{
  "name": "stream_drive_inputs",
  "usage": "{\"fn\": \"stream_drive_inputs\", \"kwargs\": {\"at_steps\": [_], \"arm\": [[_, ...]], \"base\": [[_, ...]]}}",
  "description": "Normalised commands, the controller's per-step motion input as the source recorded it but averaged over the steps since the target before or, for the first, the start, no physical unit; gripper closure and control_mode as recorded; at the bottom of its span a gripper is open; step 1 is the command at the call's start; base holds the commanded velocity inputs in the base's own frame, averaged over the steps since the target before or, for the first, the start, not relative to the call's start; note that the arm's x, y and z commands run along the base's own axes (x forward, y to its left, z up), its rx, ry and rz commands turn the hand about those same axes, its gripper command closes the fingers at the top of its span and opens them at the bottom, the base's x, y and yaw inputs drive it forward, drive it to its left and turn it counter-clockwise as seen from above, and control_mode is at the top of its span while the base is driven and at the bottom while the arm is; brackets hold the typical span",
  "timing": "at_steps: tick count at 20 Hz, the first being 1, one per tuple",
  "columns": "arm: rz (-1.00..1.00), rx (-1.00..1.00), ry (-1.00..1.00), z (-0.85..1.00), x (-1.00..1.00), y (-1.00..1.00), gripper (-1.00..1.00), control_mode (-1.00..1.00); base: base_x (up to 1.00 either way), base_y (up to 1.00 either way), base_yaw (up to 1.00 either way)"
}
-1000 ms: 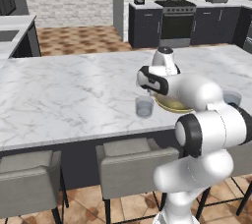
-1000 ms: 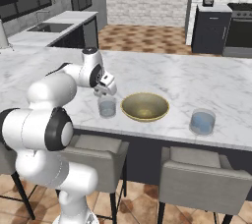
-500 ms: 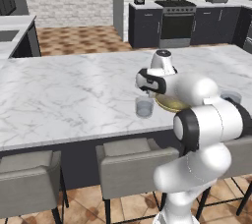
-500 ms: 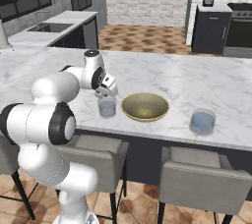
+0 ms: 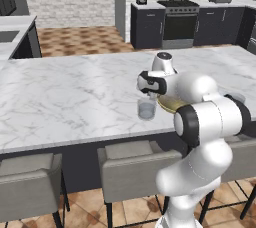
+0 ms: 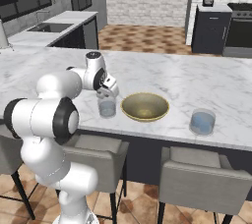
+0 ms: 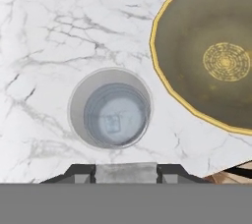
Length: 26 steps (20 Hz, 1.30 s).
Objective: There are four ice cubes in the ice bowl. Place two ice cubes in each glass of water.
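The near glass [image 7: 110, 108] stands upright on the marble counter [image 5: 65, 97], mouth up, just beside the ice bowl [image 7: 211, 61] but not touching it. In the hand view water fills its base, and one pale ice cube [image 7: 112, 123] lies in it — any other cube cannot be made out. The gripper [image 6: 108, 90] hangs directly above this glass; whether its jaws are parted or closed cannot be told, and a pale grey, ice-like block shows between the tips. The bowl's olive inside looks bare, down to the ringed pattern at its centre. Beyond the bowl, on its other side, the second glass [image 6: 202, 122] stands upright — contents unclear.
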Motion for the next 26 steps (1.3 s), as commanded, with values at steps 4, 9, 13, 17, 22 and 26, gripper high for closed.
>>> {"fn": "stream_drive_inputs", "kwargs": {"at_steps": [4, 9, 13, 17, 22, 26], "arm": [[0.0, 0.0, 0.0, -0.15, 0.15, 0.0, 1.0, -1.0], [0.0, 0.0, 0.0, -0.13, 0.1, 0.0, 1.0, -1.0], [0.0, 0.0, 0.0, -0.13, 0.05, 0.0, 1.0, -1.0], [0.0, 0.0, 0.0, -0.12, 0.01, 0.0, 1.0, -1.0], [0.0, 0.0, 0.0, -0.13, 0.0, 0.0, 1.0, -1.0], [0.0, 0.0, 0.0, -0.12, 0.02, 0.0, 1.0, -1.0]], "base": [[0.0, 0.0, 0.0], [0.0, 0.0, 0.0], [0.0, 0.0, 0.0], [0.0, 0.0, 0.0], [0.0, 0.0, 0.0], [0.0, 0.0, 0.0]]}}
